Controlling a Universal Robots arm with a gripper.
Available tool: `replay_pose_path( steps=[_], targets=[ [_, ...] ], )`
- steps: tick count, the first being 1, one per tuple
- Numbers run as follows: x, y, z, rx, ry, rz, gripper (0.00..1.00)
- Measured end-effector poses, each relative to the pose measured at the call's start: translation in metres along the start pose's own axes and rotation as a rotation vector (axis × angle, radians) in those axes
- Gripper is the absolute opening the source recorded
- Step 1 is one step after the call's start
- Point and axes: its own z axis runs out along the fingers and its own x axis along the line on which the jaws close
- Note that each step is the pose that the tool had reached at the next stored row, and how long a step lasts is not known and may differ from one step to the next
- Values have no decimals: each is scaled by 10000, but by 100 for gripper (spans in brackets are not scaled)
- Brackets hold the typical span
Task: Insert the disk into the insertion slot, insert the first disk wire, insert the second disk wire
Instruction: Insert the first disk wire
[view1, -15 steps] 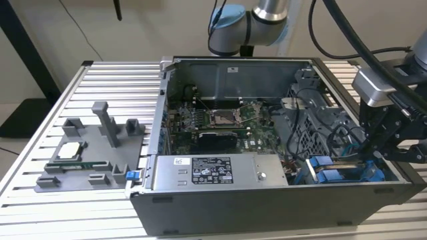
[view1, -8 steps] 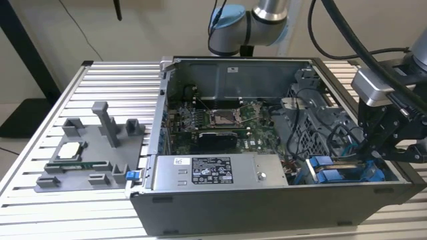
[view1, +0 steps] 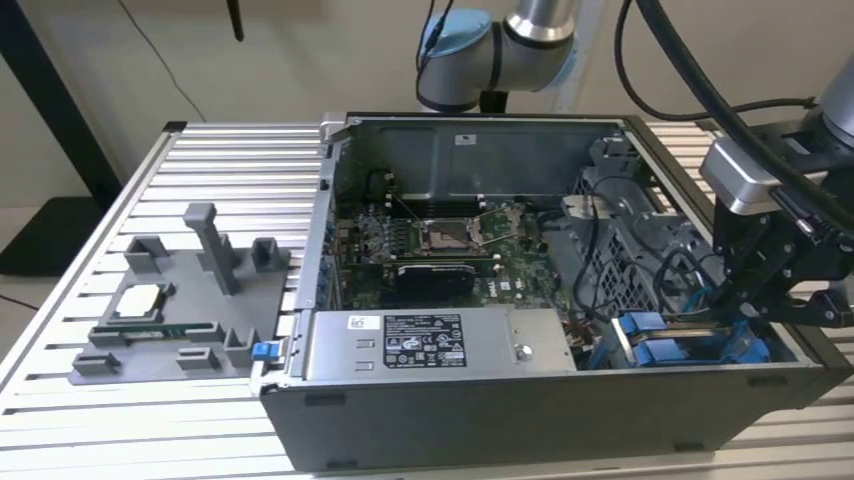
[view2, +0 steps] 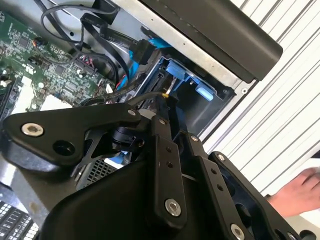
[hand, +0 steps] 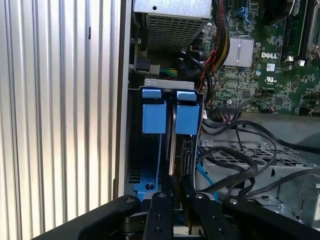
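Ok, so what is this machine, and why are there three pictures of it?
It's a robot arm with a black pincer at its end. One camera stands off the arm and sees the whole table. Two more ride near its wrist and look past the pincer. On the table stands an open computer case, and beside it a grey tray of small parts. The pincer hangs at the insertion slot, the grey bay with blue clips. I can't tell whether it grips anything.

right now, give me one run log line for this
gripper at insertion slot | black wires beside slot | computer case open
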Motion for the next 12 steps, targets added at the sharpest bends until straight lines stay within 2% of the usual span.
replay_pose_path(
  steps=[12],
  targets=[
    [2,2,27,-8,-1,0,0]
  ],
)
